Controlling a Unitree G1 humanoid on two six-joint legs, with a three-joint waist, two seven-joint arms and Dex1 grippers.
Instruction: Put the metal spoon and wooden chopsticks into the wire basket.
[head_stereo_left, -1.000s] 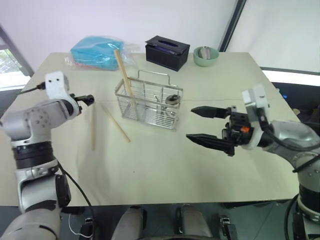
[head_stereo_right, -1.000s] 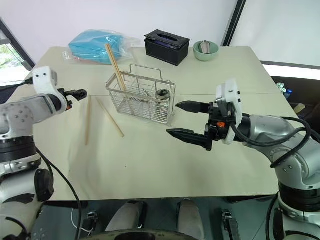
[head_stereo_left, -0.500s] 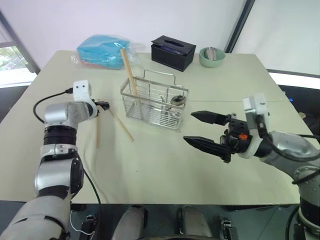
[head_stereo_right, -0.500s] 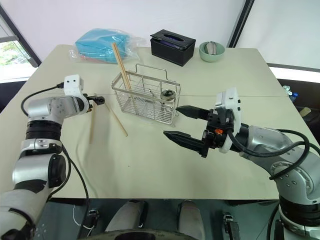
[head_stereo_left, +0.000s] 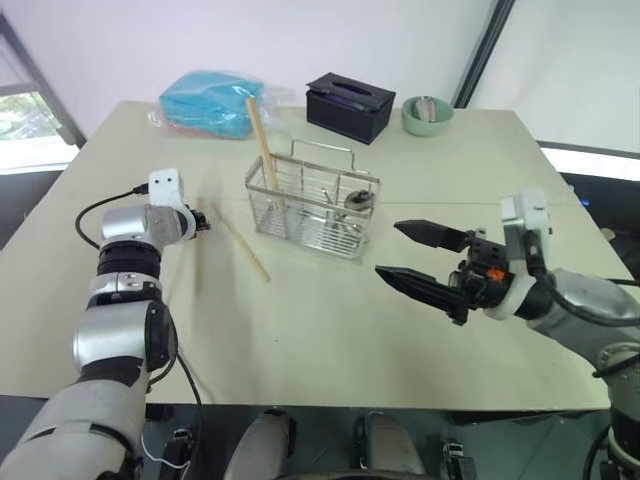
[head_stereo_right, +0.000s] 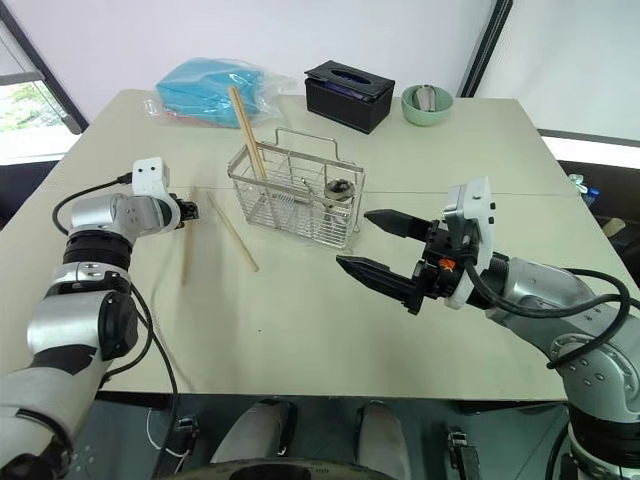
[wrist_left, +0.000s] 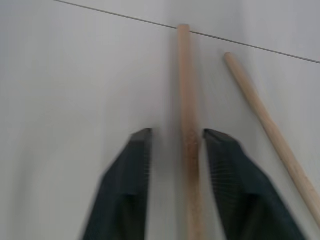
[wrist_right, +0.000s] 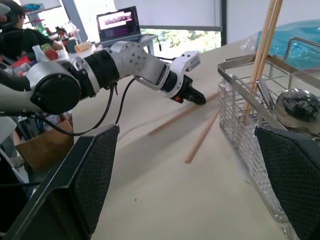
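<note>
The wire basket (head_stereo_left: 345, 232) stands mid-table. In it, two wooden chopsticks lean upright at the left end and the metal spoon (head_stereo_left: 354, 201) sits bowl-up at the right end. Two more chopsticks lie on the table to the basket's left, one straight (head_stereo_left: 197, 258) and one slanted (head_stereo_left: 241, 244). My left gripper (head_stereo_left: 203, 222) is down at the far end of the straight chopstick (wrist_left: 186, 85); its fingers (wrist_left: 137, 150) are drawn in close on either side of that stick, which rests on the table. My right gripper (head_stereo_left: 387, 248) hovers open and empty to the right of the basket.
A black tissue box (head_stereo_left: 350, 103), a green bowl (head_stereo_left: 427, 113) and a blue plastic-wrapped bundle (head_stereo_left: 212, 102) sit along the far side of the table. A person and a laptop (wrist_right: 118, 20) show beyond the table's left side.
My left gripper came down and forward onto the end of the straight chopstick, and its fingers closed in around it. The right gripper has stayed where it was. The head camera shifted.
</note>
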